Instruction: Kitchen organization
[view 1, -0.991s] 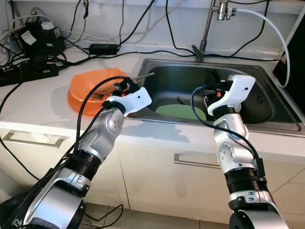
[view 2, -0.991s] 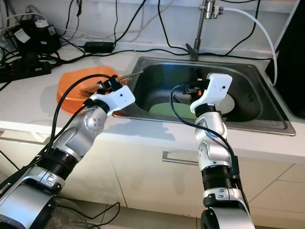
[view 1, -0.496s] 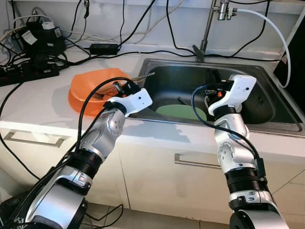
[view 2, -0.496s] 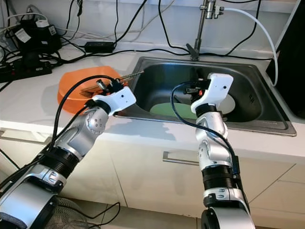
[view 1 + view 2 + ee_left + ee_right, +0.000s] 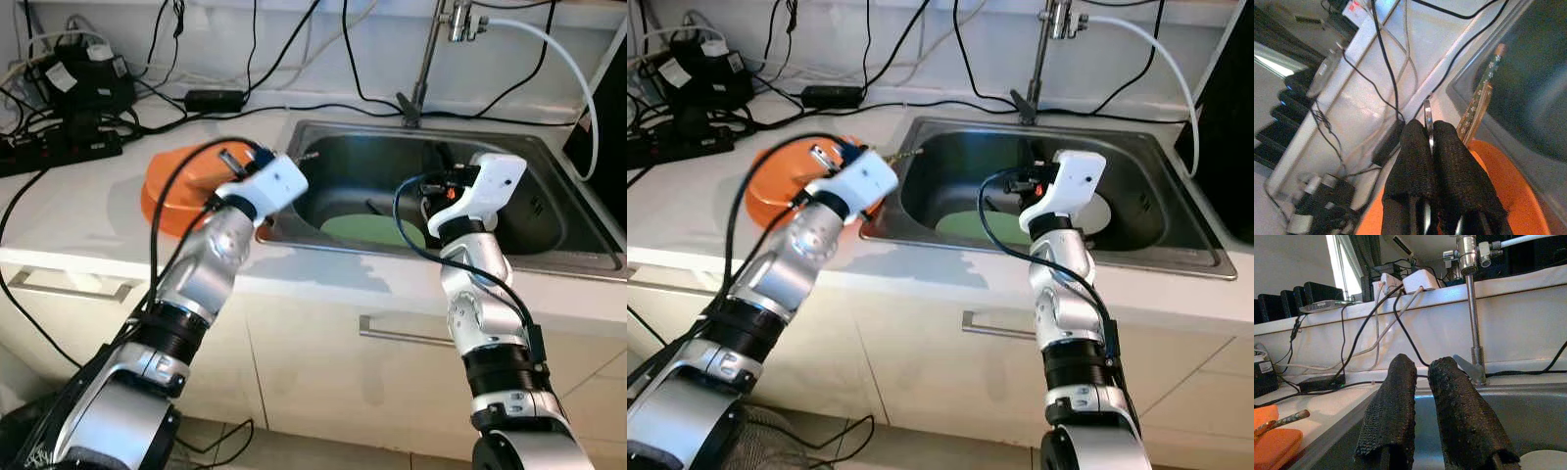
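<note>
**A:** Progress looks partial to me. The left gripper [image 5: 1431,134] has its jaws pressed onto a thin metal utensil [image 5: 1427,113], held above the orange plate [image 5: 181,186] on the white desk [image 5: 78,211], beside the sink [image 5: 549,250]. What kind of utensil it is, I cannot tell; only a slim silver edge shows between the fingers.

**B:** So is the plate being cleared or filled?

**A:** Hard to say. A patterned stick-like utensil [image 5: 1480,98] rests with one end on the plate and its tip over the sink's edge, so at least that piece is not yet sorted. In the sink lie a green plate [image 5: 367,227] and a white plate [image 5: 1095,211], both apparently unhandled.

**B:** And the other arm?

**A:** The right gripper [image 5: 1421,382] hovers over the sink basin, facing the tap [image 5: 1471,308], jaws nearly together with a slim gap and nothing between them.

**B:** Counts?

**A:** One orange plate, one green, one white; three utensils that I can make out, one held and two lying. One sink, one tap. A power strip [image 5: 59,147] and several black cables [image 5: 211,98] clutter the back of the desk.
</note>
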`<state>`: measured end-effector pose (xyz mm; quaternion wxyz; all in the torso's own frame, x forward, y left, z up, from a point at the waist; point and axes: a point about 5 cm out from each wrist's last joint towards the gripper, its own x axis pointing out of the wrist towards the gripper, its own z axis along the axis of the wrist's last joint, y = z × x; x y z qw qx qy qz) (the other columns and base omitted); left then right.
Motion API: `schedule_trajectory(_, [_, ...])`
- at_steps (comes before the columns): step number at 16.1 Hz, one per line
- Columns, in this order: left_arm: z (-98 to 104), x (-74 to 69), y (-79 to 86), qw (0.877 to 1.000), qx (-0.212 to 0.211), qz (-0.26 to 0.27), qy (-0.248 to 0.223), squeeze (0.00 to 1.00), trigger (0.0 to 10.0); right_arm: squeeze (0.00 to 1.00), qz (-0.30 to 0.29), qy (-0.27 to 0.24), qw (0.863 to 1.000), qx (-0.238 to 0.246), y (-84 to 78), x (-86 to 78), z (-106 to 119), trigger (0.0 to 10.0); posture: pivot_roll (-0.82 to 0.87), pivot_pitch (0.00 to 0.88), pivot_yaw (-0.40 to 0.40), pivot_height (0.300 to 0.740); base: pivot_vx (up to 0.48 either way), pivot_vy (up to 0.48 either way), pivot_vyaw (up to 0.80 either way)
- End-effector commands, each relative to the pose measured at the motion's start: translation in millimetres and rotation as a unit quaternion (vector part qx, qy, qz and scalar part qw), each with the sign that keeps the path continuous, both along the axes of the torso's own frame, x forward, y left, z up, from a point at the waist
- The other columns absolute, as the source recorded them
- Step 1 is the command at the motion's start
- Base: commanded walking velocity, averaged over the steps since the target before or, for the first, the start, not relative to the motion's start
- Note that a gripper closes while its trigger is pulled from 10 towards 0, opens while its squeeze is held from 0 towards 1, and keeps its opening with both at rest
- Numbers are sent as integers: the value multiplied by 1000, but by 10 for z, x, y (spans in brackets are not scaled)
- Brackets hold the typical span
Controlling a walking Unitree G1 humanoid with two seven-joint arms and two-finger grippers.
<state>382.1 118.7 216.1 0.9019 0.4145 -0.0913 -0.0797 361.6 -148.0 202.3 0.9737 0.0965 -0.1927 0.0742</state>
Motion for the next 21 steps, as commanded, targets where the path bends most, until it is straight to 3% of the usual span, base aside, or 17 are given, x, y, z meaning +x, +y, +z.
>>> schedule_trajectory(1, [78,-24,8,999,-34,-9,8,0,10000,0,1,-9,1000,-5,8,27,68,10000,96,6,14,740,0,0,0])
schedule_trajectory(4, [176,-56,40,996,-79,-23,25,0,10000,0,3,-8,1000,-5,12,31,69,10000,99,7,13,740,0,0,0])
schedule_trajectory(7, [453,-122,101,988,-148,-39,13,0,10000,0,5,-8,1000,-5,13,35,68,10000,102,8,10,740,0,0,0])
schedule_trajectory(8, [626,-162,120,986,-164,-41,-7,0,10000,0,6,-7,1000,-6,16,36,68,10000,102,8,6,740,0,0,0])
schedule_trajectory(12, [1101,-316,30,978,-162,-75,-106,0,10000,0,8,-6,1000,-7,27,41,65,10000,105,6,1,740,0,0,0])
schedule_trajectory(13, [1289,-423,-70,967,-168,-110,-155,0,10000,0,8,-7,1000,-8,26,47,72,10000,106,5,1,740,0,0,0])
schedule_trajectory(15, [1369,-500,-151,957,-196,-137,-163,0,10000,0,8,-7,1000,-8,25,50,78,10000,103,4,0,740,0,0,0])
schedule_trajectory(19, [1318,-510,-215,934,-270,-175,-158,0,10000,0,7,-7,1000,-7,27,50,72,10000,102,0,6,740,0,0,0])
schedule_trajectory(21, [1281,-544,-305,911,-315,-217,-153,0,10000,0,7,-7,1000,-7,26,50,72,10000,100,0,6,740,0,0,0])
